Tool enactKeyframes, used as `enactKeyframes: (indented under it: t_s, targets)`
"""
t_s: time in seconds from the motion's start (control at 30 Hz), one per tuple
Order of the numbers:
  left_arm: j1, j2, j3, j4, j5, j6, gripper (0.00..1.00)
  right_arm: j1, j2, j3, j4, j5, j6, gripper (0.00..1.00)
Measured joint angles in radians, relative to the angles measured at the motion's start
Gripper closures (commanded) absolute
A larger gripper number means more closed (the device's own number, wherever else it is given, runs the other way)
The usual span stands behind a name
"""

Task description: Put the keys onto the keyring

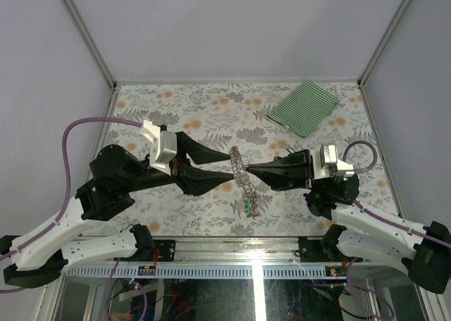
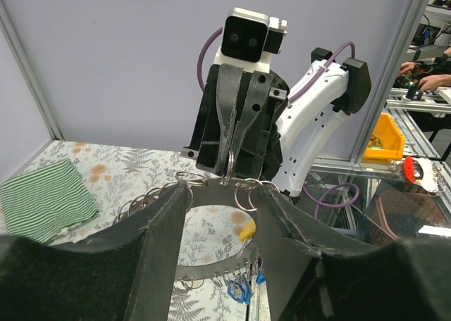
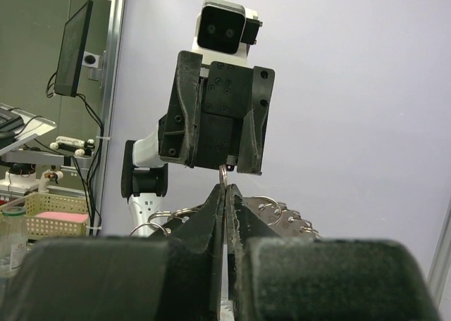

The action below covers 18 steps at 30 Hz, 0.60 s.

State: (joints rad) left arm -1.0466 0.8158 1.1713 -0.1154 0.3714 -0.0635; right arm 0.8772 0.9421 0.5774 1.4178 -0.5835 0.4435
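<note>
Above our floral worktop (image 1: 176, 110) we pinch the keyring (image 1: 245, 189) in fully closed right jaws (keys (image 1: 251, 207) dangling below); our left jaws stand partly open just beside it, gripping nothing.

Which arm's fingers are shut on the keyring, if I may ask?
The right arm's fingers, pressed together on the keyring; the left arm's fingers stand apart.

A green-striped cloth (image 1: 304, 107) lies folded flat at the far right corner of the floral-patterned counter (image 1: 190, 117); pale grey walls enclose three sides; the left wrist view shows a yellow bin (image 2: 384, 139) outside; the right wrist view shows a dark monitor (image 3: 74, 50) above a mesh basket (image 3: 60, 229).
</note>
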Motion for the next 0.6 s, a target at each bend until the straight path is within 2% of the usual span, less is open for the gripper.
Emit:
enactKeyframes:
  t_s: [0.1, 0.27, 0.6]
  targets:
    - [0.0, 0.007, -0.002, 0.015, 0.011, -0.005, 0.61, 0.0, 0.003, 0.0, 0.006, 0.0, 0.002, 1.0]
    - [0.0, 0.023, -0.002, 0.026, 0.026, -0.008, 0.62, 0.0, 0.0, 0.0, -0.006, -0.002, -0.014, 1.0]
    - [0.0, 0.028, -0.002, 0.026, 0.034, -0.007, 0.66, 0.0, -0.123, 0.021, -0.299, -0.045, -0.235, 0.99]
